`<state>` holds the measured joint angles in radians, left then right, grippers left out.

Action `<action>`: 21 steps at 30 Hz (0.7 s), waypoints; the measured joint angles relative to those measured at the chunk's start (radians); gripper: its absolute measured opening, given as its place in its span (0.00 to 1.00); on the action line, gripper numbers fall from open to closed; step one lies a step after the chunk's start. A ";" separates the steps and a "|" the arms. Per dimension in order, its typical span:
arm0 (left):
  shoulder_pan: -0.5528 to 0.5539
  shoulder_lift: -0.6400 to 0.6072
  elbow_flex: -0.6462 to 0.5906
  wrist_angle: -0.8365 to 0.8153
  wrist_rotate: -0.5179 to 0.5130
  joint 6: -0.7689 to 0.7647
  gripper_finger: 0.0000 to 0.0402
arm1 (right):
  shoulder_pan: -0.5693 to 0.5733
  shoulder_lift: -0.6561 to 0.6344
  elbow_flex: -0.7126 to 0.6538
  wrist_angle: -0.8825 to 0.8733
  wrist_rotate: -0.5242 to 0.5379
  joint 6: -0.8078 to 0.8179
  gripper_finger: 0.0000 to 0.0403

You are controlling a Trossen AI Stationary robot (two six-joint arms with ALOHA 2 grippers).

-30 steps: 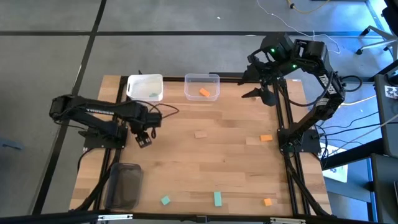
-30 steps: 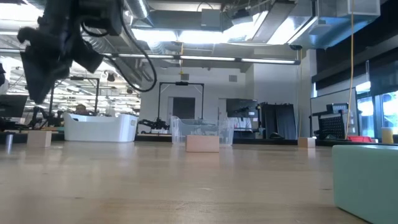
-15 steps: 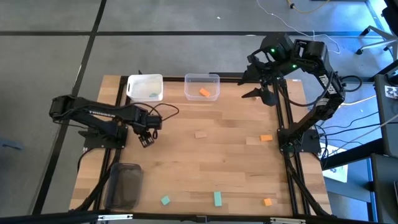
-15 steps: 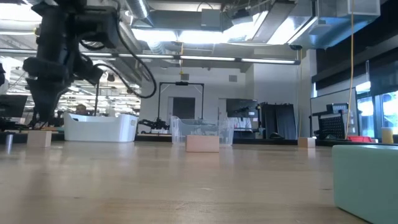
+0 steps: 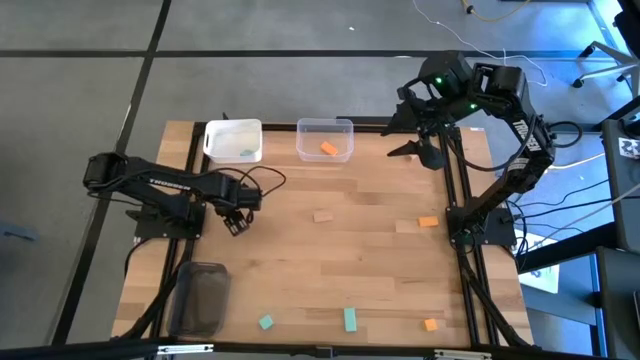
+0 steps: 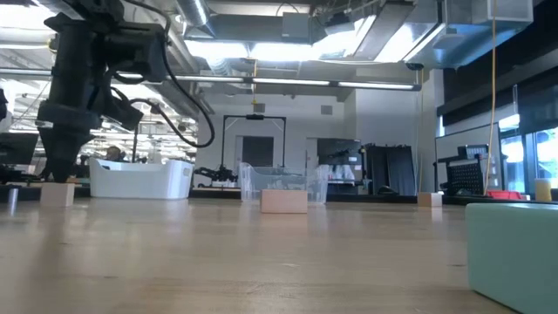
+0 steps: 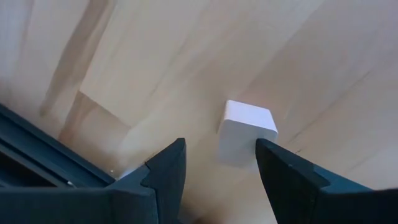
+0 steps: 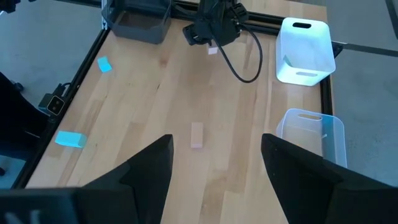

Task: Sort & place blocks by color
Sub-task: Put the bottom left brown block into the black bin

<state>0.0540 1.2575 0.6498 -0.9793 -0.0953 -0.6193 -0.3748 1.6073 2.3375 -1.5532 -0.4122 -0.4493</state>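
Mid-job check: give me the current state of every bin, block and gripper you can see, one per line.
left gripper: open, low over a tan cube, not gripping
right gripper: open, raised at the table's far right corner
white bin: upright, teal block inside
clear bin: upright, holds an orange block
dark grey bin: upright, contents unclear
tan bar: loose, mid-table
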 joint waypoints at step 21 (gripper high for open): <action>0.000 -0.010 0.007 -0.008 0.100 0.049 0.47 | 0.000 0.000 0.000 0.006 0.000 0.000 0.61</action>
<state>0.0539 1.2480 0.6566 -0.9871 0.0047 -0.5699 -0.3752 1.6073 2.3375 -1.5470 -0.4118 -0.4496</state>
